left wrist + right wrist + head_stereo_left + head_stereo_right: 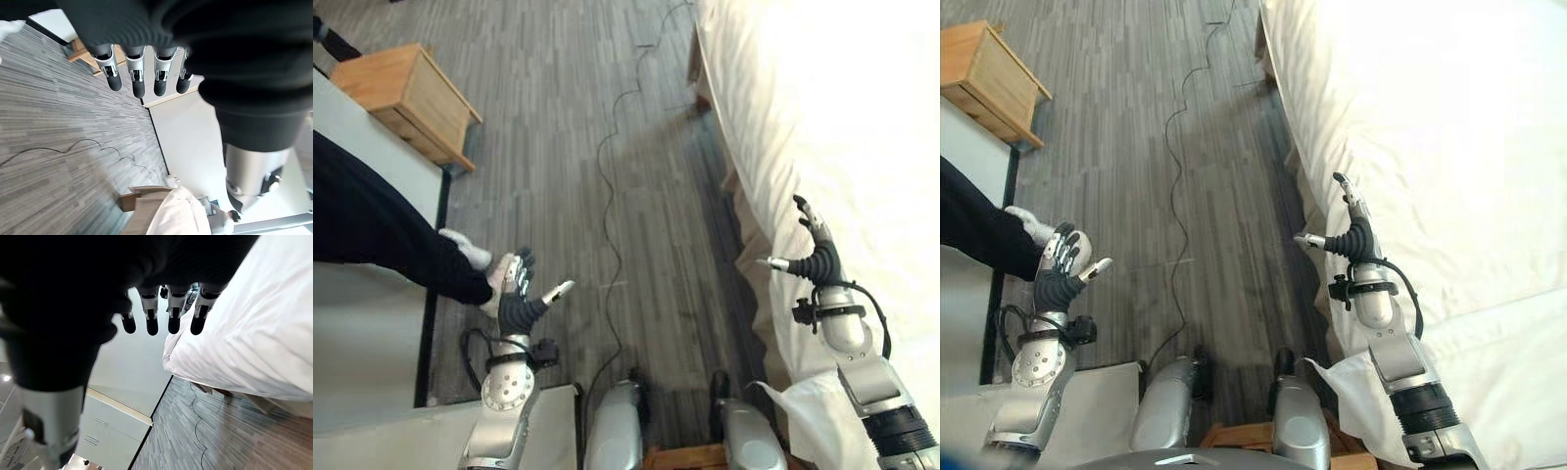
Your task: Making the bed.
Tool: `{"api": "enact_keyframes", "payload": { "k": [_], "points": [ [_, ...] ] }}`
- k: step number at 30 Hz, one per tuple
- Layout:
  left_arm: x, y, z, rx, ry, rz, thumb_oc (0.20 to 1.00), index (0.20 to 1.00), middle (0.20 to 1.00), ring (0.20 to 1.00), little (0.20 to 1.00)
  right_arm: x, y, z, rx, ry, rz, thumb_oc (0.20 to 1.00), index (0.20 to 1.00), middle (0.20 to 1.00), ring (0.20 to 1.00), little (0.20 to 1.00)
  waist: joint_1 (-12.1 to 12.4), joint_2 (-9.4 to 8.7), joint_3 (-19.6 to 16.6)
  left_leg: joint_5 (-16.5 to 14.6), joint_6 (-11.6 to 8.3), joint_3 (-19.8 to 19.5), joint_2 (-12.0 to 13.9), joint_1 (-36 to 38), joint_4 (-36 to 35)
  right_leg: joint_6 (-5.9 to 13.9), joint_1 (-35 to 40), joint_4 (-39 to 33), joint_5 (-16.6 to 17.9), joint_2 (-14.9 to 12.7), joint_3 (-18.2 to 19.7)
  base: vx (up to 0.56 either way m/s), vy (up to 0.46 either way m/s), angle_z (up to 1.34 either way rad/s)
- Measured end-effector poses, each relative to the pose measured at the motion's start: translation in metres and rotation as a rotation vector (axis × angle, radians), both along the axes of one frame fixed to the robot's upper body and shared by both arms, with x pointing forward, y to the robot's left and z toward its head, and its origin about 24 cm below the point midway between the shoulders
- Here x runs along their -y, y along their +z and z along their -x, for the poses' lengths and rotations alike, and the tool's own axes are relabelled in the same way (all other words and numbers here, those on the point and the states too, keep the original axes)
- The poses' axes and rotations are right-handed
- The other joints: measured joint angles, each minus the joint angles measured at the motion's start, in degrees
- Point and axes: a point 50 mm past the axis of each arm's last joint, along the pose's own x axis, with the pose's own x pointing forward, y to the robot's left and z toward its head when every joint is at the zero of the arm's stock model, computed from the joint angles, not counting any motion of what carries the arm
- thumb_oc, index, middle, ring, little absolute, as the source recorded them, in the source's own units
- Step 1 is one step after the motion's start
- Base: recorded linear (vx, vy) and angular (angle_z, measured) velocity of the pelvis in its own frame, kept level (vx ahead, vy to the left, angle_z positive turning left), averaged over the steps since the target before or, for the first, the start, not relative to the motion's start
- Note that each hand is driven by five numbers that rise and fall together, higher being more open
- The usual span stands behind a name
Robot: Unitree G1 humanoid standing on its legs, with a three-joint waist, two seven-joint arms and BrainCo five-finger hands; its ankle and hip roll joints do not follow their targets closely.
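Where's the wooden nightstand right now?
In the left eye view the wooden nightstand stands on the grey floor at the far left, beyond the left robot hand and across the floor from the bed.

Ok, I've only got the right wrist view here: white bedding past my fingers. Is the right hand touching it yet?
Observer: No. In the head views the right hand hovers open beside the bed's edge, holding nothing.
Operator: And the left?
Observer: The left hand is open too, out over the floor, away from the bed.
Operator: Anything near it?
Observer: A person's dark-clad leg and white shoe are right beside it, with a wooden nightstand further off.
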Motion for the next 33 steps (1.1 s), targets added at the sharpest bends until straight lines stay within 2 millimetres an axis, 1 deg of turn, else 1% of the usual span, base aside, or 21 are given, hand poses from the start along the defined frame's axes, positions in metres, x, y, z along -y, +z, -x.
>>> {"api": "enact_keyframes", "payload": {
  "k": [3, 4, 5, 6, 7, 9, 10, 11, 12, 13, 14, 16, 18, 21, 22, 24, 25, 26, 28, 31, 33],
  "points": [
    [0.001, 0.001, -0.002, 0.006, -0.011, 0.002, 1.000, 1.000, 1.000, 1.000, 1.000, 0.001, 0.000, 0.000, -0.007, 0.007, 0.006, 1.000, 1.000, 1.000, 1.000, 1.000, 0.36, 1.98, -0.12, 2.25, 1.11, 3.13, -1.56, 0.38, -10.78, 1.17, 5.39, -6.09, 0.95, 1.33, -0.34, 0.46, 0.059, -0.05],
    [0.002, 0.001, -0.001, 0.004, -0.014, 0.002, 1.000, 1.000, 1.000, 1.000, 1.000, 0.000, -0.001, 0.000, -0.011, 0.009, 0.006, 1.000, 1.000, 1.000, 1.000, 1.000, 0.79, 2.48, -0.17, 2.66, 1.29, 3.50, -1.13, 0.38, -11.58, 1.64, 6.80, -7.06, 0.67, 1.79, -0.10, 0.44, 0.095, -0.32],
    [0.002, -0.002, 0.001, -0.008, -0.015, 0.005, 1.000, 1.000, 1.000, 1.000, 1.000, 0.001, -0.003, 0.002, -0.021, 0.013, 0.014, 1.000, 1.000, 1.000, 1.000, 1.000, 1.14, 4.26, -0.73, 2.06, 0.53, 2.91, 0.26, 1.51, -12.72, 3.42, 8.92, -8.16, 0.05, 3.19, 0.58, 0.47, 0.106, -0.60],
    [0.002, -0.005, 0.007, -0.025, -0.015, 0.006, 1.000, 1.000, 1.000, 1.000, 1.000, 0.002, -0.004, 0.003, -0.029, 0.019, 0.028, 1.000, 1.000, 1.000, 1.000, 1.000, 1.52, 6.00, -1.55, 3.85, 0.62, 2.88, 1.97, 3.11, -13.66, 4.69, 10.40, -8.70, -0.96, 4.50, 1.95, 0.44, 0.087, -0.61],
    [0.000, -0.007, 0.010, -0.038, -0.009, 0.006, 1.000, 1.000, 1.000, 1.000, 1.000, 0.000, -0.006, 0.003, -0.037, 0.026, 0.027, 1.000, 1.000, 1.000, 1.000, 1.000, 1.86, 5.60, -1.75, 4.94, 1.43, 3.34, 1.63, 3.74, -13.29, 5.64, 11.04, -8.36, -2.03, 4.01, 2.73, 0.41, 0.049, -0.65],
    [0.000, -0.003, 0.012, -0.026, -0.013, 0.000, 1.000, 1.000, 1.000, 1.000, 1.000, -0.008, -0.010, 0.008, -0.059, 0.067, 0.032, 1.000, 1.000, 1.000, 1.000, 1.000, 1.93, 3.12, -2.68, 5.87, 2.36, 3.40, -1.39, 5.10, -12.17, 6.11, 11.75, -6.34, -4.20, 1.09, 3.69, 0.29, 0.043, -0.30],
    [0.001, 0.000, 0.012, -0.018, -0.026, -0.007, 1.000, 1.000, 1.000, 1.000, 1.000, -0.011, -0.013, 0.010, -0.068, 0.078, 0.023, 1.000, 1.000, 1.000, 1.000, 1.000, 1.99, 1.76, -3.17, 5.02, 5.50, 3.79, -2.94, 5.77, -11.50, 7.01, 11.71, -3.86, -5.67, -0.53, 3.42, 0.18, 0.059, -0.03],
    [0.002, 0.004, 0.009, -0.002, -0.035, -0.014, 1.000, 1.000, 1.000, 1.000, 1.000, -0.015, -0.014, 0.010, -0.070, 0.087, 0.014, 1.000, 1.000, 1.000, 1.000, 1.000, 1.70, 0.94, -3.28, 3.75, 7.06, 3.91, -3.49, 6.26, -11.35, 8.20, 11.04, -0.82, -6.45, -0.95, 3.39, 0.28, 0.157, -0.04],
    [0.003, 0.012, 0.000, 0.018, -0.059, -0.043, 1.000, 1.000, 1.000, 1.000, 1.000, -0.023, -0.015, 0.009, -0.071, 0.111, -0.006, 1.000, 1.000, 1.000, 1.000, 1.000, 1.78, -0.35, -3.39, 3.90, 9.74, 3.74, -4.14, 7.13, -11.20, 11.96, 5.50, 12.92, -8.48, -1.97, 2.79, 0.06, 0.094, -0.04],
    [0.003, 0.016, -0.003, 0.032, -0.065, -0.055, 1.000, 1.000, 1.000, 1.000, 1.000, -0.027, -0.014, 0.007, -0.067, 0.125, -0.011, 1.000, 1.000, 1.000, 1.000, 1.000, 1.47, -0.61, -3.25, 3.33, 10.55, 3.40, -4.21, 7.64, -11.21, 12.21, 2.21, 20.39, -7.99, -2.32, 3.23, 0.13, 0.128, 0.33],
    [0.003, 0.024, -0.009, 0.048, -0.085, -0.088, 1.000, 1.000, 1.000, 1.000, 1.000, -0.031, -0.014, 0.007, -0.066, 0.135, -0.027, 1.000, 1.000, 1.000, 1.000, 1.000, -0.05, -1.09, -3.09, 3.32, 10.61, 2.45, -4.58, 8.64, -11.23, 13.88, -4.60, 35.57, -5.44, -3.16, 4.63, 0.14, 0.052, 0.50],
    [0.007, 0.031, -0.016, 0.073, -0.112, -0.109, 1.000, 1.000, 1.000, 1.000, 1.000, -0.035, -0.012, 0.006, -0.057, 0.141, -0.045, 1.000, 1.000, 1.000, 1.000, 1.000, -1.37, -1.42, -2.96, 2.82, 11.14, -0.09, -4.86, 10.42, -11.49, 13.58, -10.59, 43.13, -6.46, -1.83, 7.05, 0.27, 0.004, 0.71],
    [0.010, 0.030, -0.016, 0.072, -0.118, -0.106, 1.000, 1.000, 1.000, 1.000, 1.000, -0.038, -0.006, 0.002, -0.031, 0.148, -0.055, 1.000, 1.000, 1.000, 1.000, 1.000, -1.44, -1.33, -2.90, 2.75, 11.01, -0.06, -4.94, 12.87, -12.82, 12.00, -12.62, 38.19, -7.55, -2.12, 4.96, 0.20, -0.090, 0.39],
    [0.005, 0.026, -0.011, 0.058, -0.097, -0.101, 1.000, 1.000, 1.000, 1.000, 1.000, -0.044, 0.008, -0.006, 0.026, 0.164, -0.056, 1.000, 1.000, 1.000, 1.000, 1.000, -1.16, -1.13, -2.86, 1.69, 9.84, 1.26, -4.51, 13.67, -13.75, 9.47, -12.62, 21.14, -6.14, -5.43, -0.97, 0.22, -0.155, 0.13],
    [0.002, 0.018, -0.008, 0.023, -0.084, -0.095, 1.000, 1.000, 1.000, 1.000, 1.000, -0.048, 0.013, -0.008, 0.045, 0.175, -0.056, 1.000, 1.000, 1.000, 1.000, 1.000, -0.59, -1.37, -2.87, 1.64, 9.71, 1.62, -4.63, 13.53, -13.75, 9.87, -11.37, 10.77, -3.97, -5.48, -1.13, 0.23, -0.172, -0.09],
    [-0.001, 0.009, -0.007, -0.015, -0.073, -0.090, 1.000, 1.000, 1.000, 1.000, 1.000, -0.048, 0.013, -0.009, 0.043, 0.174, -0.059, 1.000, 1.000, 1.000, 1.000, 1.000, -0.52, -1.42, -2.90, 0.80, 8.44, 0.82, -4.48, 13.85, -13.82, 10.36, -10.92, 4.18, -0.90, -4.27, 2.04, 0.28, -0.204, 0.01],
    [-0.004, 0.002, -0.006, -0.050, -0.061, -0.090, 1.000, 1.000, 1.000, 1.000, 1.000, -0.046, 0.007, -0.011, 0.018, 0.159, -0.058, 1.000, 1.000, 1.000, 1.000, 1.000, -1.41, -1.87, -3.14, 0.64, 7.81, -0.19, -4.61, 14.45, -13.98, 10.17, -8.42, -3.67, 3.72, -3.45, 4.31, 0.24, -0.168, 0.33],
    [-0.004, 0.001, -0.006, -0.056, -0.062, -0.092, 1.000, 1.000, 1.000, 1.000, 1.000, -0.044, 0.002, -0.011, -0.002, 0.151, -0.060, 1.000, 1.000, 1.000, 1.000, 1.000, -2.02, -2.39, -3.44, 0.68, 7.32, -0.91, -5.04, 15.07, -14.20, 10.02, -6.62, -6.59, 5.98, -3.19, 5.24, 0.14, -0.104, 0.41],
    [-0.003, 0.001, -0.005, -0.058, -0.067, -0.092, 1.000, 1.000, 1.000, 1.000, 1.000, -0.042, -0.010, -0.010, -0.048, 0.140, -0.069, 1.000, 1.000, 1.000, 1.000, 1.000, -2.07, -2.84, -3.54, 0.66, 5.64, -1.60, -5.00, 17.37, -15.07, 8.98, -3.51, -9.73, 14.32, -2.39, 6.07, 0.14, -0.126, 0.20],
    [0.002, 0.004, -0.006, -0.033, -0.071, -0.074, 1.000, 1.000, 1.000, 1.000, 1.000, -0.039, -0.019, -0.010, -0.088, 0.128, -0.070, 1.000, 1.000, 1.000, 1.000, 1.000, -3.03, -0.83, -4.43, 0.31, 2.93, -1.82, -1.45, 18.13, -15.43, 6.07, -1.17, -13.17, 15.35, 1.05, 4.74, 0.20, -0.193, -0.03],
    [0.004, 0.005, -0.008, -0.026, -0.078, -0.070, 1.000, 1.000, 1.000, 1.000, 1.000, -0.039, -0.019, -0.010, -0.091, 0.131, -0.072, 1.000, 1.000, 1.000, 1.000, 1.000, -3.45, -0.71, -4.47, -0.41, 1.83, -1.79, 0.35, 17.62, -13.16, 4.83, -0.70, -13.15, 15.07, 2.70, 4.68, 0.11, -0.189, -0.11]
  ]
}}
